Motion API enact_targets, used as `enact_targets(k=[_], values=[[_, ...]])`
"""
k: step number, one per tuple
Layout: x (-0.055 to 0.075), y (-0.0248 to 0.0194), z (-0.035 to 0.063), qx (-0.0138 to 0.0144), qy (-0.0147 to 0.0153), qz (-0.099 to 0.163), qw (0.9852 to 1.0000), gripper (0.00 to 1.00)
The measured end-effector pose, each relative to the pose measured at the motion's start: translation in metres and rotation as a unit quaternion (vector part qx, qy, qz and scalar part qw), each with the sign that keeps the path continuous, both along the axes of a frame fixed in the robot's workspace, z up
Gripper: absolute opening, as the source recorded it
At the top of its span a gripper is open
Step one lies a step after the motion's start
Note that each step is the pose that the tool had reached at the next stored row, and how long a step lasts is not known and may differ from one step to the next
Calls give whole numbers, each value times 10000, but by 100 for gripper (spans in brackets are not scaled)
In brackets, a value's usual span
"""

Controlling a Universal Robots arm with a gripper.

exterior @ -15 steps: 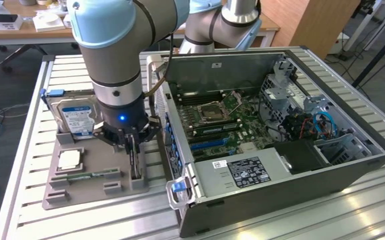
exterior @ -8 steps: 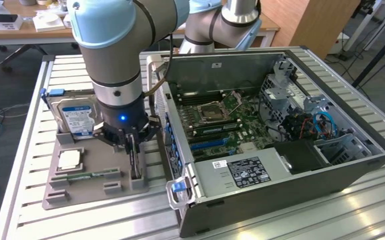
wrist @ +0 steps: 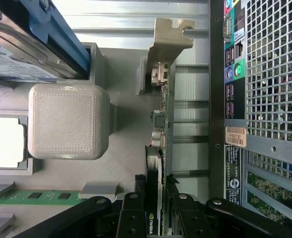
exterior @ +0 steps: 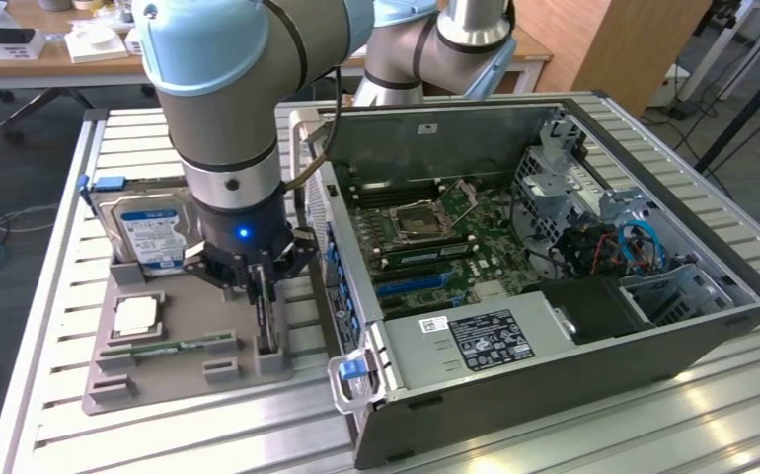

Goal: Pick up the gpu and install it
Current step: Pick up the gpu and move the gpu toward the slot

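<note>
Your pincer (exterior: 265, 318) is down over the grey parts tray (exterior: 170, 380), its fingers (wrist: 132, 218) clamped on either face of the gpu (exterior: 268, 338) (wrist: 160, 124). You can see the card standing on edge in its tray slot, just beside the open computer case (exterior: 552, 395). The hard drive (exterior: 150, 232) and memory stick (exterior: 170, 348) sit in the same tray.

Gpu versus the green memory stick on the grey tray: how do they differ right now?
The dark gpu card with silver metal bracket stands on edge in the grey plastic tray; the narrow green memory stick lies low in its slot. The gpu has that end bracket; the memory stick has none. The gripper straddles the gpu, not the memory stick. Both sit in the tray.
</note>
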State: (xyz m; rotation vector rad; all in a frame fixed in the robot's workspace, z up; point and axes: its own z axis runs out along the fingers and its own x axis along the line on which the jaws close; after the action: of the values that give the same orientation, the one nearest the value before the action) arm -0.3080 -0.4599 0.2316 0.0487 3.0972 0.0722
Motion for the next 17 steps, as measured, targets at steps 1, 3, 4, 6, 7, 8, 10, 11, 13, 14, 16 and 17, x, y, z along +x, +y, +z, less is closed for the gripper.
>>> enact_targets(k=[1,3,4,6,7,8,10,11,13,14,16,17], values=[[0,0,2,1,0,0,10000,26],[0,0,9,4,1,0,10000,26],[0,0,13,5,1,0,10000,26],[0,0,13,6,0,0,10000,26],[0,0,13,6,0,0,10000,26],[0,0,13,6,0,0,10000,26],[0,0,16,6,1,0,10000,26],[-1,0,25,4,3,0,10000,26],[0,0,50,6,1,2,10000,26],[0,0,68,5,1,5,10000,26],[0,0,104,6,0,12,10000,26],[0,0,122,6,1,15,10000,26]])
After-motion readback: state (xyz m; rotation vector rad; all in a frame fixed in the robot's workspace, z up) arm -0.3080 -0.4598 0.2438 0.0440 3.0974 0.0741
